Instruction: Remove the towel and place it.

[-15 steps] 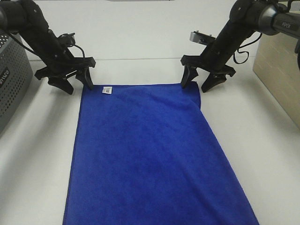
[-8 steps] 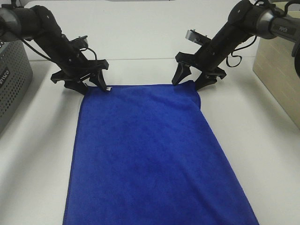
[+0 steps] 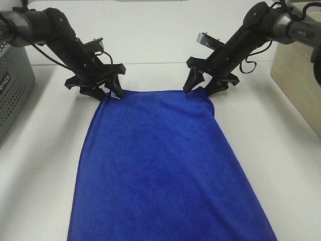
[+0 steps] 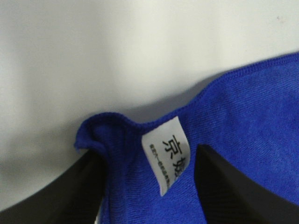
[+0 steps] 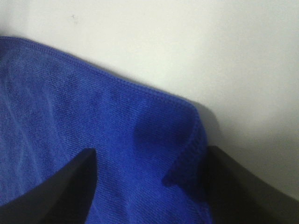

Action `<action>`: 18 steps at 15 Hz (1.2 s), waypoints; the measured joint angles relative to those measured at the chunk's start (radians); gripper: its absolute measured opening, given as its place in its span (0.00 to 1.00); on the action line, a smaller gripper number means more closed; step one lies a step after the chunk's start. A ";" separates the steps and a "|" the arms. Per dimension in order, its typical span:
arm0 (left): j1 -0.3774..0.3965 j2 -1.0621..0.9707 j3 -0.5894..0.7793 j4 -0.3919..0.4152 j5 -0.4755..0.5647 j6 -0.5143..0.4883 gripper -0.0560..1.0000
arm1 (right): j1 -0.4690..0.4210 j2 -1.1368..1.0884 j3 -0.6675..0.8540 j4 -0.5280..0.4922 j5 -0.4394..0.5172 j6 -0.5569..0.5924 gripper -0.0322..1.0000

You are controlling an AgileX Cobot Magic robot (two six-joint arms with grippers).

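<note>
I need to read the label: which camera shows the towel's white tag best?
Left wrist view: the white tag is close up, print visible, on the towel corner. Exterior high shows only a speck by the left gripper; right wrist shows towel, no tag.

The bench (image 3: 150, 35) is white and smooth. A big blue towel (image 3: 160, 165) lies spread out in the middle of it. The towel runs toward the near edge, where the picture cuts it off. Most of it is flat. Its far left corner is bunched up and curls over a little. A small white tag (image 4: 169, 158) with dark print sits there. Its far right corner has a small fold too. A grey basket (image 3: 12, 85) with many little holes stands at the left edge, apart from the towel. A light brown box (image 3: 296, 75) stands at the right edge.
</note>
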 joint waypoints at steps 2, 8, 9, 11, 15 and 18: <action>0.000 0.002 0.000 0.001 -0.008 0.000 0.52 | 0.000 0.002 0.000 -0.006 -0.002 -0.001 0.58; -0.010 0.015 0.000 -0.038 -0.041 0.108 0.12 | 0.000 0.015 0.000 -0.024 -0.033 -0.028 0.10; -0.014 0.017 0.000 -0.046 -0.043 0.120 0.08 | 0.000 0.015 0.000 -0.025 -0.034 -0.041 0.04; -0.016 0.019 0.000 -0.052 -0.045 0.125 0.08 | 0.000 0.015 0.000 -0.025 -0.034 -0.052 0.03; -0.016 0.020 0.000 -0.056 -0.045 0.128 0.08 | 0.001 0.010 0.000 -0.061 -0.037 -0.052 0.03; -0.016 0.020 0.000 -0.052 -0.058 0.143 0.08 | 0.001 0.000 0.000 -0.103 -0.091 -0.052 0.03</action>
